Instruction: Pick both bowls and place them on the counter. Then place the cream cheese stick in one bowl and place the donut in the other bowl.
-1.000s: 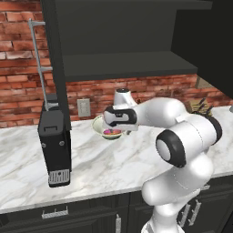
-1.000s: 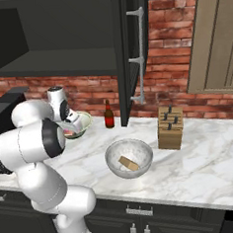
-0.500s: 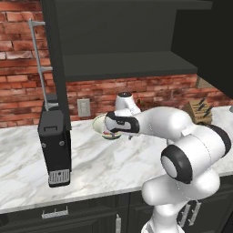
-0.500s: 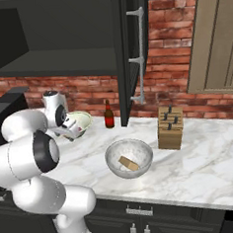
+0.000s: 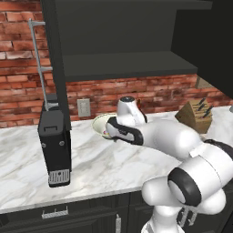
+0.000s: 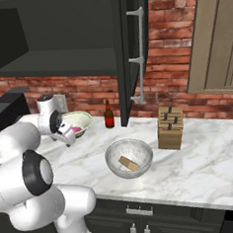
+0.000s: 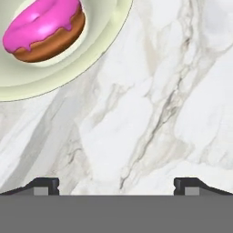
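Red brick backs the counter (image 6: 206, 166), a long white marble top over dark cabinets, with a black coffee machine (image 5: 54, 145), a wooden knife block (image 6: 170, 127) and a brown bottle (image 6: 108, 115) standing along it. Both bowls are down on the marble. We see the cream cheese stick (image 6: 128, 163) lying inside the grey marbled bowl (image 6: 129, 158), and the donut (image 7: 44, 29) sitting in the cream bowl (image 7: 98, 41), pink icing up. As we judge it, every placement the task asks for is done, and the step in hand is simply clearing the arm away from the cream bowl.

Our gripper (image 7: 116, 184) has its jaws spread as wide as they go and holds nothing; in the hand view its two dark tips stand over bare marble beside the bowl, touching neither bowl nor donut. From the base views the hand appears close to the bowl's rim (the arm hides much of it on the left), so the next move calls for a clean lift up and back without clipping that rim.
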Controlling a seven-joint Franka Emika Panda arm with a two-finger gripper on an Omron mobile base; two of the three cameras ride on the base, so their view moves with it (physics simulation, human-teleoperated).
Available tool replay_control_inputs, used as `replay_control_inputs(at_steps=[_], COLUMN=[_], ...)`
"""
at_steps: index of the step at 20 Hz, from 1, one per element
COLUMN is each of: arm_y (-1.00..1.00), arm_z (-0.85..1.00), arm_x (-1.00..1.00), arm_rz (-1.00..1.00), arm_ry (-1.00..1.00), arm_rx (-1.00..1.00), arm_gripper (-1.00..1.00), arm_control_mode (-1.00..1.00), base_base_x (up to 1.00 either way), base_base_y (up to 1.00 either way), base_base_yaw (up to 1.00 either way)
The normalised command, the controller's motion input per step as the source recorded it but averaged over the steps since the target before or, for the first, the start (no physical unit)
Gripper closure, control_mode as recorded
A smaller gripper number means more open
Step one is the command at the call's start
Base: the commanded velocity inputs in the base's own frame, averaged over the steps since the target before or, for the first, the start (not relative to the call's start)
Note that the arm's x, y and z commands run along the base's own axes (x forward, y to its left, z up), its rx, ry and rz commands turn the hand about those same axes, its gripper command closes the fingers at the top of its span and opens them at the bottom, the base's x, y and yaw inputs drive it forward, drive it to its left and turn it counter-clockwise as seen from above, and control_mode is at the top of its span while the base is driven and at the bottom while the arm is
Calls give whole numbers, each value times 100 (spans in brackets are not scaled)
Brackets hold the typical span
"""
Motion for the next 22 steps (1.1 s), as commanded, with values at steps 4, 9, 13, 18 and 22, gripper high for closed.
replay_control_inputs(at_steps=[4,9,13,18,22], arm_y=[0,-1,-1,-2,-1], arm_z=[7,7,6,6,4], arm_x=[-40,-44,-46,-47,-44], arm_rz=[-5,-5,-5,-5,-5], arm_ry=[-1,-2,-2,-2,-1], arm_rx=[0,0,0,0,0], arm_gripper=[-100,-100,-100,-100,-100], arm_control_mode=[-100,-100,-100,-100,-100], base_base_x=[0,0,0,0,0], base_base_y=[0,0,0,0,0], base_base_yaw=[0,0,0,0,0])
